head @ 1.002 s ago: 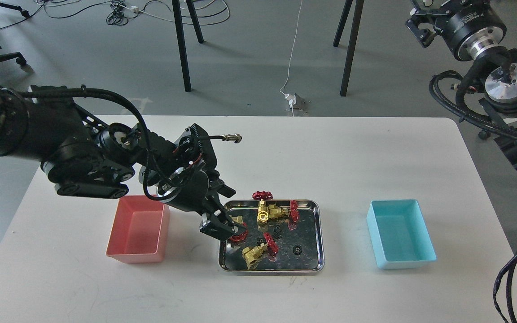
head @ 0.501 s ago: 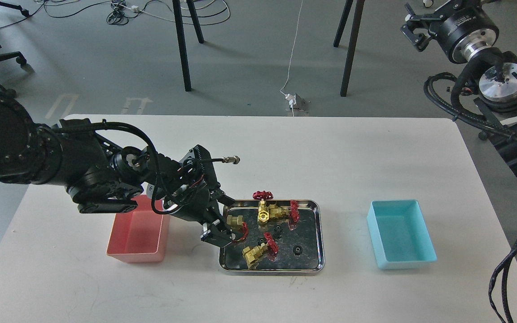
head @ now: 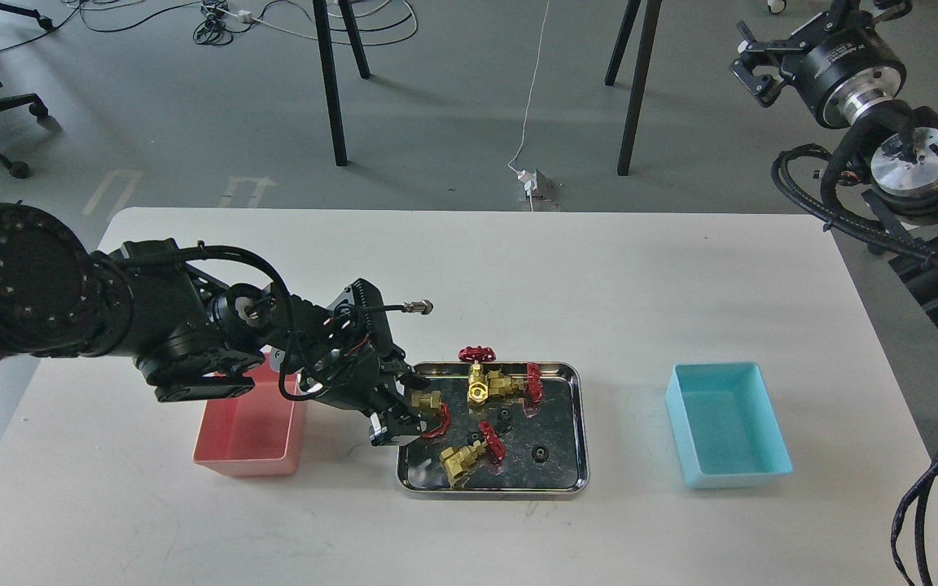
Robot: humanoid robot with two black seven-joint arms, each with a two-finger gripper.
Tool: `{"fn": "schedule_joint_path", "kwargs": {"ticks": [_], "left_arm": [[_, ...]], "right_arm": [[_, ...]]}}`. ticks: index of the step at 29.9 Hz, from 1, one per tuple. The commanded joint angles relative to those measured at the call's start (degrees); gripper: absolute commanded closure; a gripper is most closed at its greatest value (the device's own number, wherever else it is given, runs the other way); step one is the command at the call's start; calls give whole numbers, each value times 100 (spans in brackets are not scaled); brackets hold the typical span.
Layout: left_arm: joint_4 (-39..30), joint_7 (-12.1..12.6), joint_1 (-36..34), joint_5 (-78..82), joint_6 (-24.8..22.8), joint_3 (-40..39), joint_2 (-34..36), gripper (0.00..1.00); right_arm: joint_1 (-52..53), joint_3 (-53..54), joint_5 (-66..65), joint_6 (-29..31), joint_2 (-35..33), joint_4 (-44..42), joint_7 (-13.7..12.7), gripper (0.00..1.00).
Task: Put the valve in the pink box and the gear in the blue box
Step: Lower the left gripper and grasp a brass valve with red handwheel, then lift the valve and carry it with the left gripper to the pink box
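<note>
My left gripper [head: 408,411] is at the left edge of the steel tray [head: 584,423], shut on a brass valve [head: 428,403] whose red handwheel points down and right. The pink box [head: 249,431] stands just left of the gripper, partly under my left arm. Other valves lie in the tray, at the back [head: 489,384] and at the front [head: 462,461]. Tiny black gears lie in the tray, one at the front right [head: 541,453] and one in the middle [head: 503,420]. The blue box [head: 725,427] stands right of the tray and is empty. My right gripper is in view at the top right.
Joints and cables of my right arm [head: 909,155] hang over the table's far right corner. Table and chair legs [head: 330,81] stand on the floor beyond the table. A white cable and plug [head: 532,183] lie behind the far edge.
My left arm has lowered. The valve in the gripper has not turned, but more of its brass body shows. The other parts in the tray have not moved.
</note>
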Motion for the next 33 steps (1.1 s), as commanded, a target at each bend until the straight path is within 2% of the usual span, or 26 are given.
{"fn": "schedule_joint_path", "kwargs": {"ticks": [1, 10, 15, 20, 23, 27, 29, 33], "left_arm": [[3, 0, -4, 1, 30, -3, -4, 49], [3, 0, -48, 62, 118, -3, 5, 90], [-41, 0, -136, 54, 259, -12, 49, 90], [-129, 0, -504, 45, 312, -152, 294, 90], [-549, 0, -908, 45, 277, -381, 882, 90], [-1585, 0, -1681, 36, 206, -601, 1857, 90], [-2052, 0, -1928, 45, 189, -584, 2436, 90], [-2379, 0, -2087, 280, 171, -478, 3544, 90]], "right_arm": [[-74, 1, -11, -1, 16, -13, 0, 1], [-153, 1, -11, 7, 8, 4, 0, 1], [-162, 10, -11, -1, -36, 13, 0, 1], [-153, 18, -11, -19, -27, 31, 1, 1], [-48, 27, -11, -80, 16, 39, 9, 1], [654, -104, -378, -791, 34, -22, 18, 1], [953, -340, -879, -933, 78, -48, 27, 1], [1060, -561, -1312, -942, 218, -40, 36, 1]]}}
